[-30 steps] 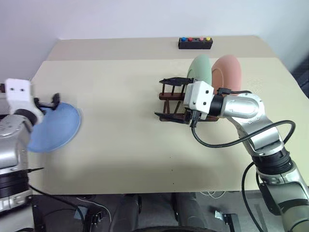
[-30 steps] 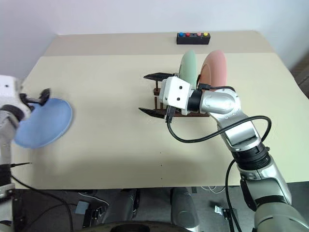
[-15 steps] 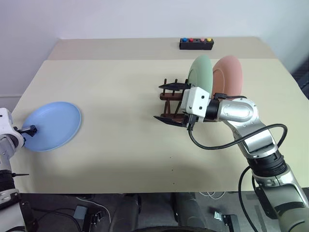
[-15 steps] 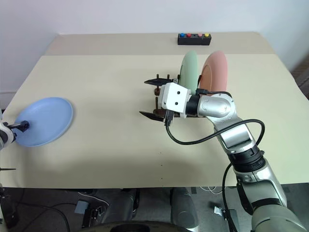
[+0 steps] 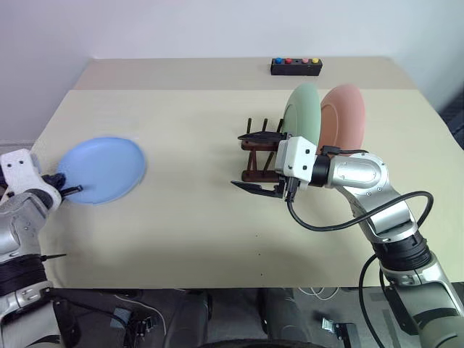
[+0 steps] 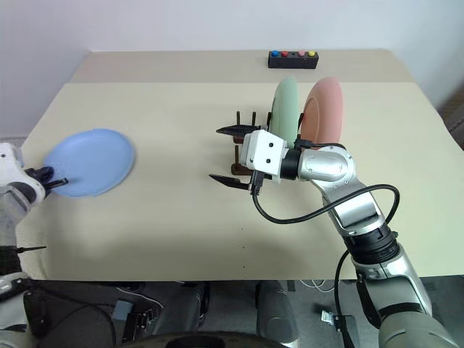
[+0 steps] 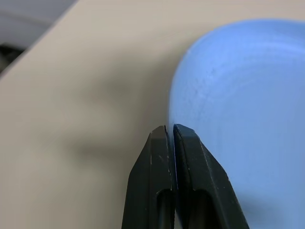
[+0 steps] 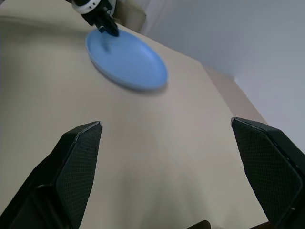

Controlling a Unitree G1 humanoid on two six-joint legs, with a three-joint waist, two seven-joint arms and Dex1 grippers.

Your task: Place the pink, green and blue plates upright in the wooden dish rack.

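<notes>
Left gripper down at the near left, black fingers pinched together, tips right at the rim of the blue plate. Can't really tell if the rim is actually caught between them. Left forearm coming up from the bottom corner, wrist angled toward the middle. Right gripper pointing off to the left, held level above the table, jaws spread wide with nothing in them. Right arm bent at the elbow, silver forearm reaching in from the lower right.
</notes>
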